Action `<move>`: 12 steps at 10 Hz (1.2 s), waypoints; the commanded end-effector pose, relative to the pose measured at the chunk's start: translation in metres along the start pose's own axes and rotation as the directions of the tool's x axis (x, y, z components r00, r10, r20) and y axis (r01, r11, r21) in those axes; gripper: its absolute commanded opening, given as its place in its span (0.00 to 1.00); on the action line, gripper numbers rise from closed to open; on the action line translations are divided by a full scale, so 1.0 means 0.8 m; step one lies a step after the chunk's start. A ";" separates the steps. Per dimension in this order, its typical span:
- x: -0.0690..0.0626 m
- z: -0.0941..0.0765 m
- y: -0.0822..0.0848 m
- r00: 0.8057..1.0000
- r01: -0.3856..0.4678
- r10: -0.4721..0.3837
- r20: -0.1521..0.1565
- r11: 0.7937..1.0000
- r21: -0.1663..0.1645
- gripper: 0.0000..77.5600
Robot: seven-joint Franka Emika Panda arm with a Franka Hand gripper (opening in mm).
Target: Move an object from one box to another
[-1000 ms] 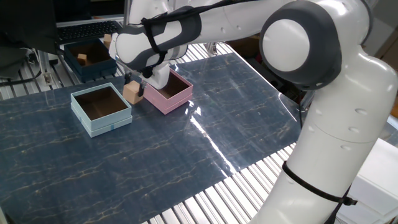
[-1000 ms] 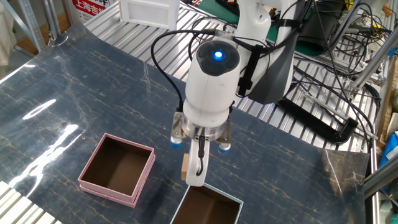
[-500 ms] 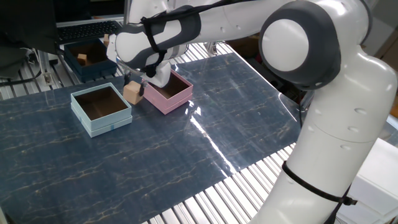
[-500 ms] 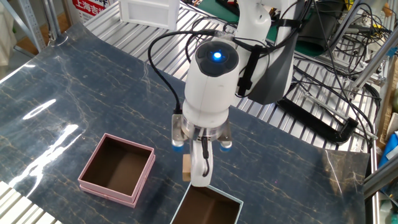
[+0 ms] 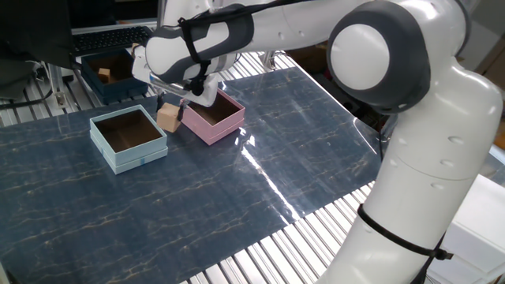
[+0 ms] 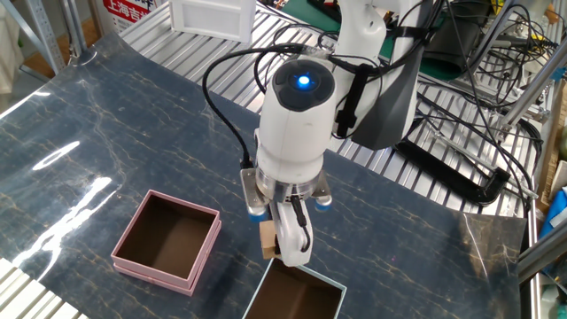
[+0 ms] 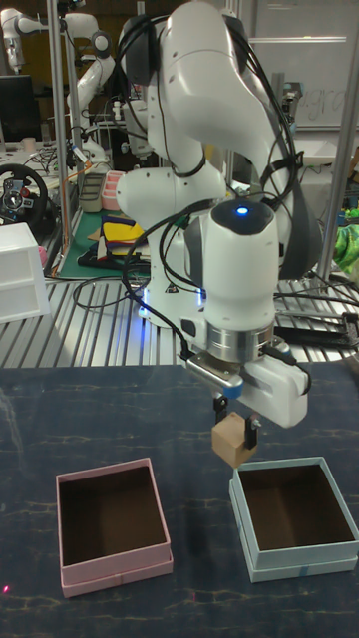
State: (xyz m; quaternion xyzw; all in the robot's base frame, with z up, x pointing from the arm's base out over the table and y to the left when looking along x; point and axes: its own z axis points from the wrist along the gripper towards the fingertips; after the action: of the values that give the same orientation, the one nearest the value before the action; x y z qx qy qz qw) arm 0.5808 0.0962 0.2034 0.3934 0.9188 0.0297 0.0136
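A small tan wooden cube [image 7: 233, 440] hangs above the table between the two boxes, and my gripper [image 7: 235, 420] is shut on it. In one fixed view the cube [image 5: 168, 118] shows just left of the pink box [image 5: 211, 117] and close to the light blue box [image 5: 128, 138]. In the other fixed view the cube [image 6: 267, 239] shows beside a finger, just above the rim of the light blue box [image 6: 294, 296], with the pink box [image 6: 168, 240] to the left. Both boxes, the pink one [image 7: 113, 524] and the light blue one [image 7: 295, 516], show bare brown insides.
A dark navy box [image 5: 110, 76] with small wooden pieces in it stands at the far left edge beyond the mat. Metal slats border the blue marbled mat [image 5: 237, 189]. Cables [image 6: 461, 115] and a white tray [image 6: 213, 18] lie behind the arm.
The gripper still holds the cube in about the same place, and the wrist has turned slightly.
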 end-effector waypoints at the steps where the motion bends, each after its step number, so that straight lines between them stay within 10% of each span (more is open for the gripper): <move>1: 0.003 0.007 0.016 0.998 -0.056 0.056 0.013 0.998 0.007 0.02; 12: 0.033 0.077 0.087 0.984 -0.176 0.176 0.019 0.984 -0.010 0.02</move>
State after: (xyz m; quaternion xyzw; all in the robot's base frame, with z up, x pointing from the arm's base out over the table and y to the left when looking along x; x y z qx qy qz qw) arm 0.6144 0.1603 0.1538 0.4743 0.8795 0.0333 0.0179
